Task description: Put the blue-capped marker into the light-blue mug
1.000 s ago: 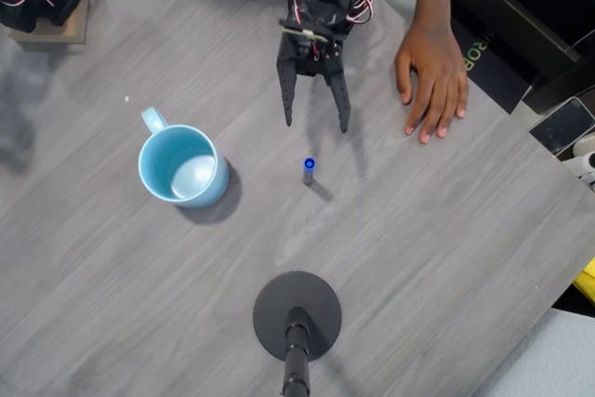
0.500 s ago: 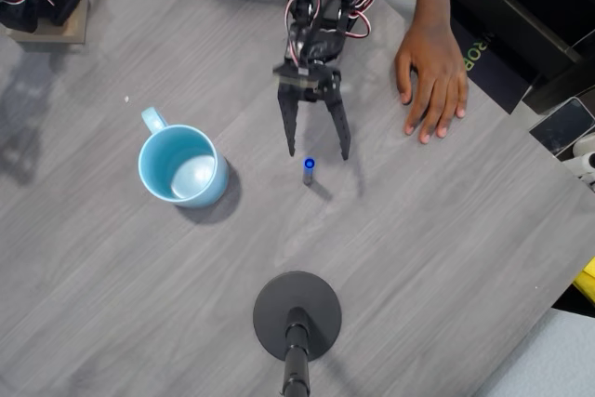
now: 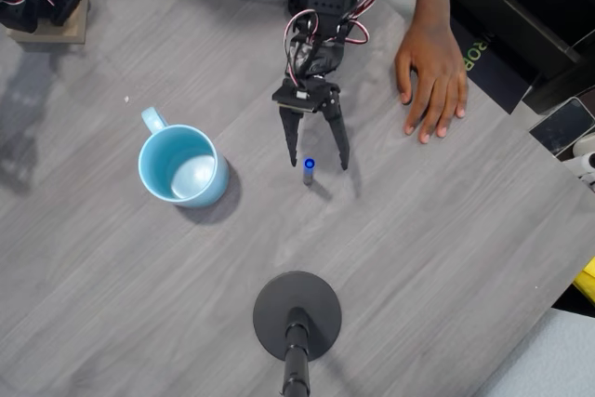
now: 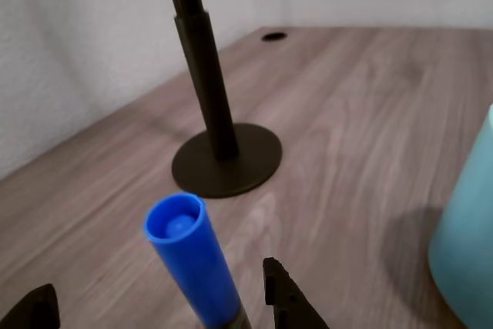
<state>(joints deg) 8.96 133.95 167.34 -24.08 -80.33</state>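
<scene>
Gripper [image 3: 316, 165] spread wide, straddling the upright blue-capped marker [image 3: 309, 171].

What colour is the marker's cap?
Bright blue; the marker cap shows best in the wrist view.

Glossy ceramic light-blue mug [image 3: 183, 165], smooth plastic blue-capped marker [image 4: 193, 259], matt grey wood-grain table [image 3: 418, 248]

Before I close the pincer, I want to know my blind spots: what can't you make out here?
- Blue-capped marker: barrel cut off by the wrist view's bottom edge.
- Light-blue mug: cropped by the right edge there.
- Pincer: overhead, its height against the marker is unreadable.
- Person's hand: arm leaves the top edge.
</scene>
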